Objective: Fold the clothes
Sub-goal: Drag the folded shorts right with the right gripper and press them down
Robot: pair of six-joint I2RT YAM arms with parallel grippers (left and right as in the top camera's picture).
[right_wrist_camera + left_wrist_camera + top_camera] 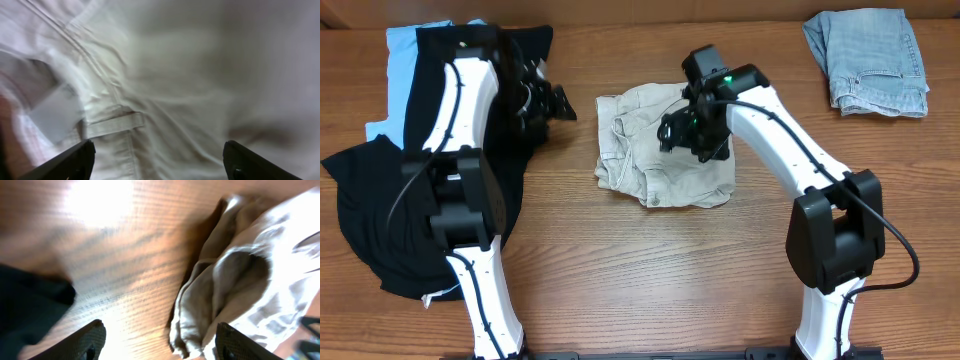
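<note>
Khaki shorts (pixel 640 160) lie crumpled mid-surface (pixel 650 270), the bundle slightly longer side to side than front to back. A belt loop (pixel 112 124) shows under the right pincer (pixel 692 135), so the waistband is probably there. The right pincer hovers directly above, fingers apart, nothing held. The left pincer (pixel 555 102), likewise apart and empty, sits just off the bundle's left edge.

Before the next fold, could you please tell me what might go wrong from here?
The khaki shorts lie bunched in uneven layers, so the open right gripper above them might pinch too many. The left arm reaches over the black garment and might snag it when moving.
</note>
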